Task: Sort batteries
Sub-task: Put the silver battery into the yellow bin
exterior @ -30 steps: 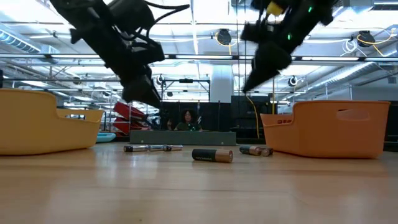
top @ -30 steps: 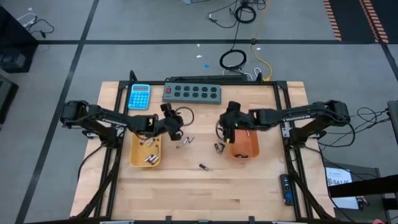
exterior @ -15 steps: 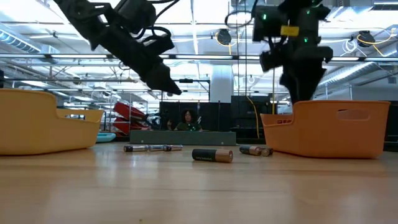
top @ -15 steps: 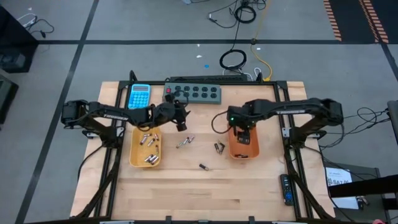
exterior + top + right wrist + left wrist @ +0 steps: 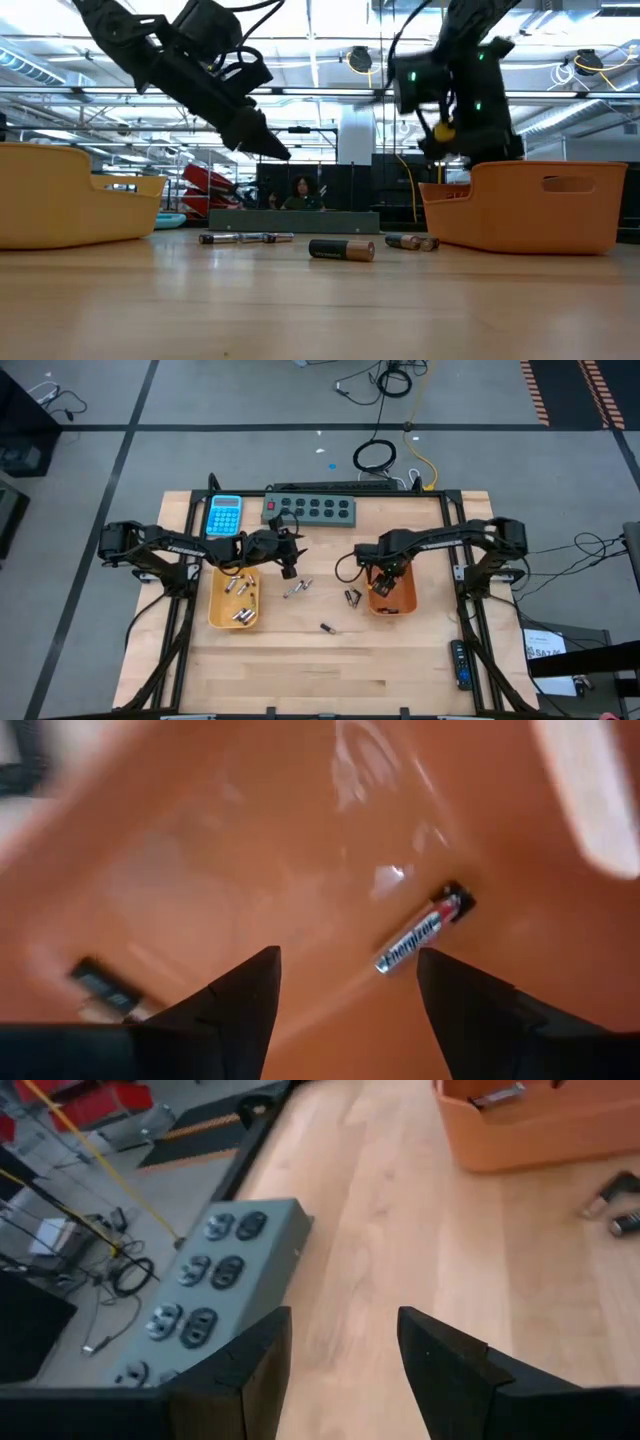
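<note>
Both claws gape empty; right claw (image 5: 345,995) low inside orange tray (image 5: 393,594), could knock its wall, scattering batteries (image 5: 424,928).

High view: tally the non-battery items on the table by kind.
Trays: 2, yellow and orange
Calculator: 1
Power strip: 1
Remote: 1
Total: 5
</note>
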